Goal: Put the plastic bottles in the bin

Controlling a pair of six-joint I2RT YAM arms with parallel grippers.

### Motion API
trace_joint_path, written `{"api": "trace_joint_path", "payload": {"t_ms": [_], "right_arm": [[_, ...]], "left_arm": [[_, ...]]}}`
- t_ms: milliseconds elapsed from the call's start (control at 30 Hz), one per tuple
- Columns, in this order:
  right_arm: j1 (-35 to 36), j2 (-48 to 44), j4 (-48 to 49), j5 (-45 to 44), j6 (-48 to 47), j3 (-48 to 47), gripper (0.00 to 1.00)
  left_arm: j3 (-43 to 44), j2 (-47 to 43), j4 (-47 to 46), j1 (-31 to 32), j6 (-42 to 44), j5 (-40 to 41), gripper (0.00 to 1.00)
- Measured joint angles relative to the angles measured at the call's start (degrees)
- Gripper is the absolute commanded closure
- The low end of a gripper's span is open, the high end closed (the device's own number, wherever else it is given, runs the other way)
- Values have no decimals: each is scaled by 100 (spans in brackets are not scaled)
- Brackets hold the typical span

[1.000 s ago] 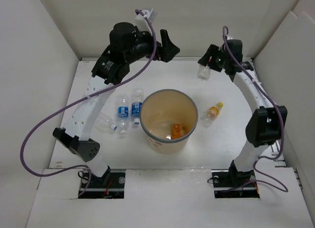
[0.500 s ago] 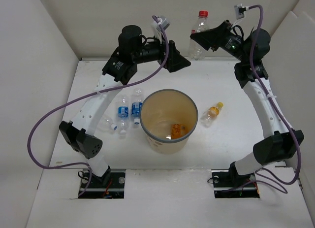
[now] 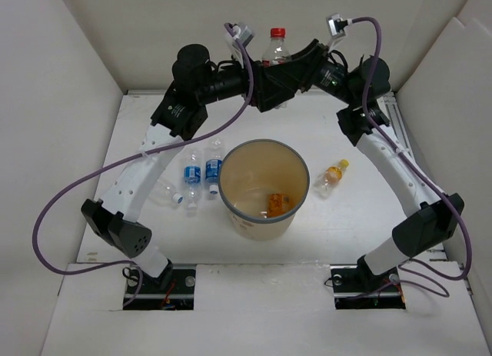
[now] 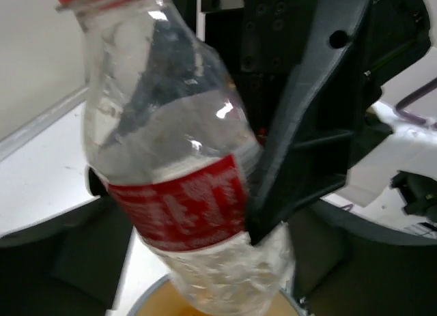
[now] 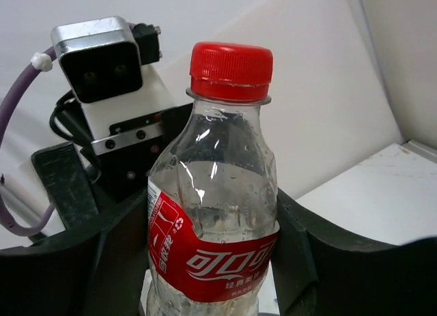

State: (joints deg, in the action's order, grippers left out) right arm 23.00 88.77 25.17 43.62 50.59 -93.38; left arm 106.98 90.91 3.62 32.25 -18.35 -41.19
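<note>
Jaws of your right gripper (image 3: 287,77) are clamped on the red-capped, red-labelled clear plastic bottle (image 5: 217,186) at its label, holding it in the air beyond the far rim of the round tan bin (image 3: 307,181). Your left gripper (image 3: 266,87) flanks that bottle; whether it presses, you cannot tell. An orange bottle (image 3: 275,204) lies inside the bin.

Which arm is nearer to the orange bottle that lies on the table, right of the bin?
Right. The right arm passes close by the orange bottle, on its right side. The left arm is beyond the bin, on the other side of it.
</note>
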Motion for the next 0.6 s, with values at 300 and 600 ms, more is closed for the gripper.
{"api": "trace_joint_path", "payload": {"t_ms": [300, 600], "right_arm": [[-111, -240, 361, -85, 55, 713, 0], [-1370, -1733, -2430, -2216, -1386, 1781, 0]], "left_arm": [[-964, -549, -358, -11, -210, 181, 88], [-3672, -1930, -1252, -11, -719, -33, 76]]}}
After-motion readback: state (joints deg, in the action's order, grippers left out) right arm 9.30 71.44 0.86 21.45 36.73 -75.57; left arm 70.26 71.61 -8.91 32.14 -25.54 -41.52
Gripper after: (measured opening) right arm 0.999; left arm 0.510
